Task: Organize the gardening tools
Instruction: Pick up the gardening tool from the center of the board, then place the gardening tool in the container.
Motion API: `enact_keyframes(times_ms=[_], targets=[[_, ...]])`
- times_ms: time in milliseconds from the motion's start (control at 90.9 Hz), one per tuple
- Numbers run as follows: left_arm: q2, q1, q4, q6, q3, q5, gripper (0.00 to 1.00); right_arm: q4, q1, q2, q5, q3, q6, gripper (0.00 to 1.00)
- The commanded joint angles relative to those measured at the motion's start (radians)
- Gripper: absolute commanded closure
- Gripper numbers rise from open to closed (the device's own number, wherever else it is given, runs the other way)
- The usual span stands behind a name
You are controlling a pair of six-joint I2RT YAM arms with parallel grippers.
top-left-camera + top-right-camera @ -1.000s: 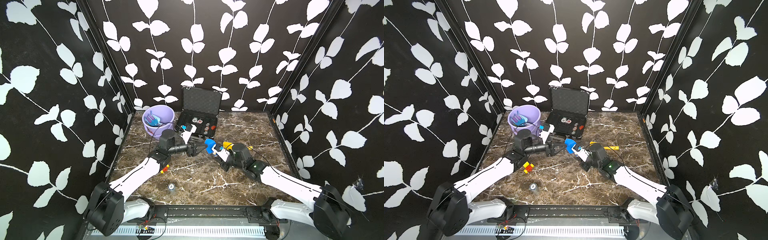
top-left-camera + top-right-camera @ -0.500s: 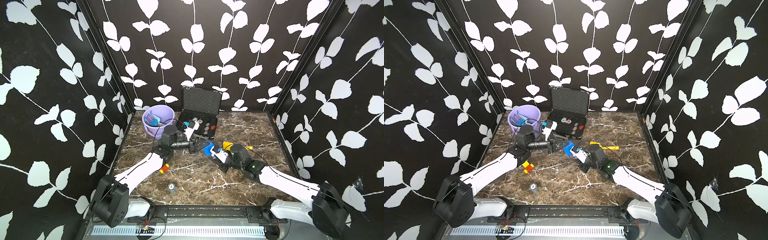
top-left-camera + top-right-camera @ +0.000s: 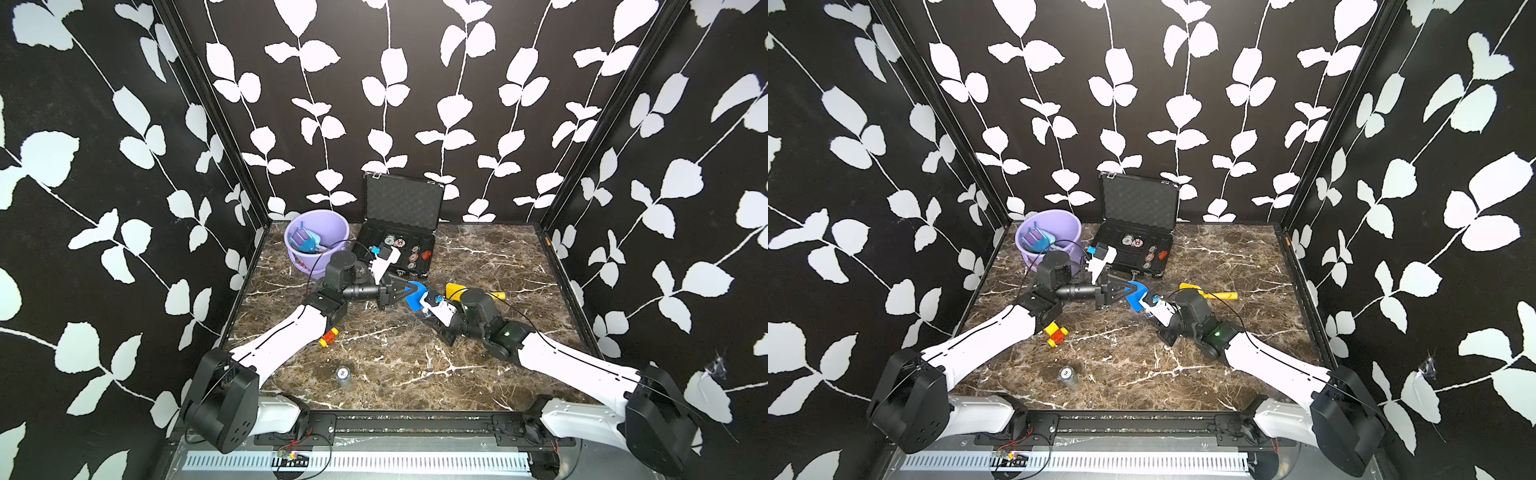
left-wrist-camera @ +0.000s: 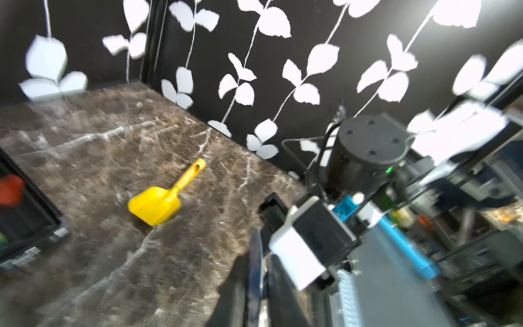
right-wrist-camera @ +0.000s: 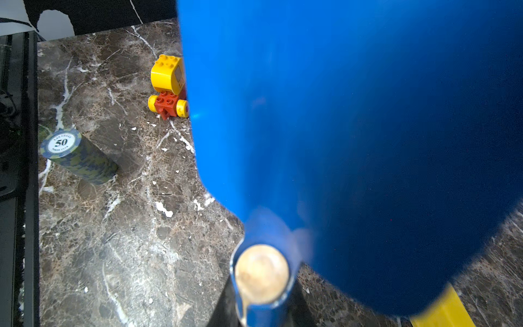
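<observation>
- In both top views, the left pincer [image 3: 402, 291] [image 3: 1124, 292] had reached across. A second earlier it stood open and apart from the blue scoop [image 3: 415, 298] [image 3: 1136, 299], and now its jaws were clamped on the edge of the scoop's blue head.
- The right pincer [image 3: 428, 311] [image 3: 1152, 313] had barely shifted and stayed closed on the scoop's handle. The scoop hung between the two arms above the surface [image 3: 415, 374] [image 3: 1142, 353].
- The left forearm rose from the front-left base, its wrist level and pointing at the right arm. The right arm lay low, stretched from the front right toward the middle.
- The yellow scoop [image 3: 455, 288] [image 3: 1208, 293] lay where it had been, just behind the right wrist. The other tools [image 3: 305, 241] [image 3: 1038, 239] sat in the purple bucket [image 3: 307, 268] [image 3: 1034, 257] at the back left.
- In the left wrist view, the left pincer [image 4: 256, 283] pinched the blue blade [image 4: 255, 254], seen edge-on. The yellow scoop [image 4: 158, 205] lay beyond on the surface [image 4: 113, 141].
- In the right wrist view, the blue head [image 5: 353, 141] filled the frame and the handle's pale end [image 5: 261, 273] sat between the jaws. The toy vehicle [image 5: 168, 87] and the chip stack [image 5: 76, 158] stood apart on the surface.
</observation>
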Motion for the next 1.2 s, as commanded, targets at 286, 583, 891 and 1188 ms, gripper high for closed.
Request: enact_keyframes(times_ms=[286, 583, 891, 1188], targets=[[-0.063, 0.0, -0.133, 0.116, 0.02, -0.081, 1.0, 0.049, 0.01, -0.043, 0.032, 0.034, 0.04, 0.57], [-0.217, 0.001, -0.408, 0.27, 0.122, -0.364, 1.0, 0.006, 0.01, -0.107, 0.17, 0.04, 0.096, 0.22], [-0.344, 0.001, -0.599, 0.385, 0.293, -0.797, 1.0, -0.111, 0.003, -0.128, 0.574, 0.101, 0.228, 0.01], [-0.258, 0.003, -0.713, 0.536, 0.537, -1.134, 1.0, -0.288, -0.168, -0.083, 0.644, 0.188, 0.391, 0.01]])
